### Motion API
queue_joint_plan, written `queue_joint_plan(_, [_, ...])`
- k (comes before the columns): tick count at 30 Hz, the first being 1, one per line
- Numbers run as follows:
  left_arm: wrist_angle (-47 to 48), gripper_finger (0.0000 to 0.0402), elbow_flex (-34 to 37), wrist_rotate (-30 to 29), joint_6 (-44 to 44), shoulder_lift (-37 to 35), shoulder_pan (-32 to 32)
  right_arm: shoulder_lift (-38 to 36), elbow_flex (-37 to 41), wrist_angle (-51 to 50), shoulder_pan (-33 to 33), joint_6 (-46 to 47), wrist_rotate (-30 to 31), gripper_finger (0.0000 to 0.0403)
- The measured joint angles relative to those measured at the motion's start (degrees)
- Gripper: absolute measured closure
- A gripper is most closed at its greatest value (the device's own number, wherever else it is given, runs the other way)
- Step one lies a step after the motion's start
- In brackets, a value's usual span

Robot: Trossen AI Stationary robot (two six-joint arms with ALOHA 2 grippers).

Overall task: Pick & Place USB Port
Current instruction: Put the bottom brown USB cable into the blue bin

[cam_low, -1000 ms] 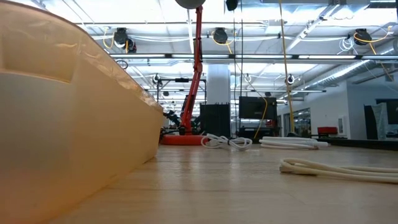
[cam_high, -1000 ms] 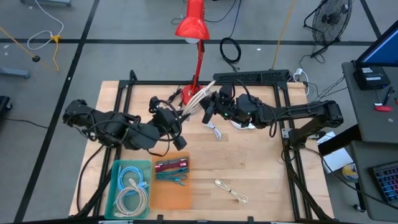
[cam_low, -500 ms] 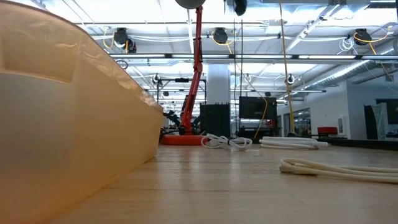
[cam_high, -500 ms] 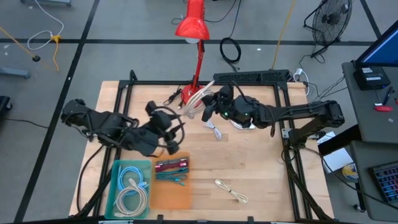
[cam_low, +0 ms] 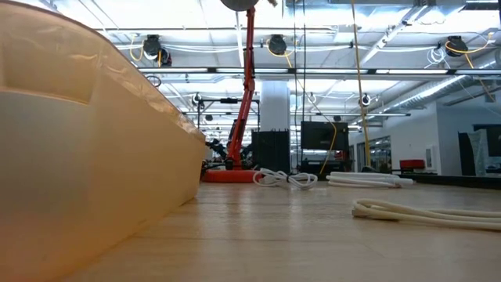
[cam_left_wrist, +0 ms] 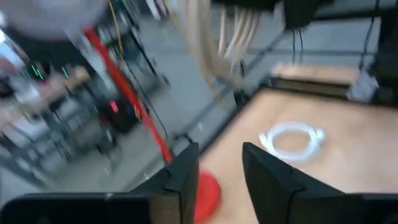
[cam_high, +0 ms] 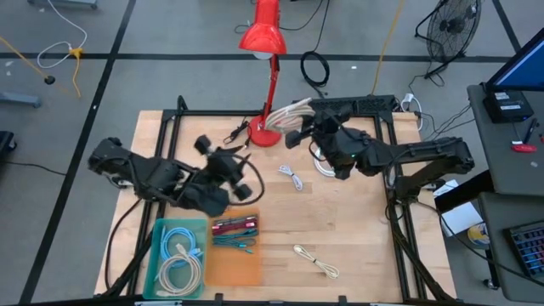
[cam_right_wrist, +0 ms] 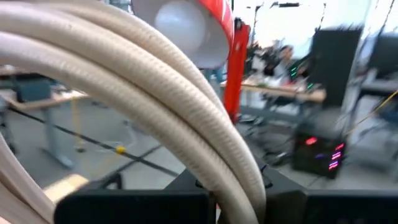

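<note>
Near back edge: right gripper fingers pinch cable bundle; left gripper fingers spread, prob. empty.

Your two arms are both matte black, built from chunky rounded joint housings linked by short straight segments. The left arm carries thin black cables looping loosely around its wrist section. The right arm looks the same, slim black forearm link, bulkier wrist. Your left hand shows two flat dark fingers with smooth, slightly glossy faces and squared tips.
</note>
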State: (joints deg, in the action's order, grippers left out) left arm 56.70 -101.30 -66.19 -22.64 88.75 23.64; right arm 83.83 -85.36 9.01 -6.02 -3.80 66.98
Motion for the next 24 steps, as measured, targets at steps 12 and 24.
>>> queue_joint_plan(12, [-45.0, 0.0298, 0.0, -0.8, 41.3, 1.9, -7.6, 4.2, -3.9, 2.7, -3.5, -15.4, 7.1, 0.0397])
queue_joint_plan(24, [-37.2, 0.0207, 0.0, 1.0, 32.0, 1.6, -6.8, 4.1, -3.9, 0.4, -3.6, -17.9, 9.3, 0.0397])
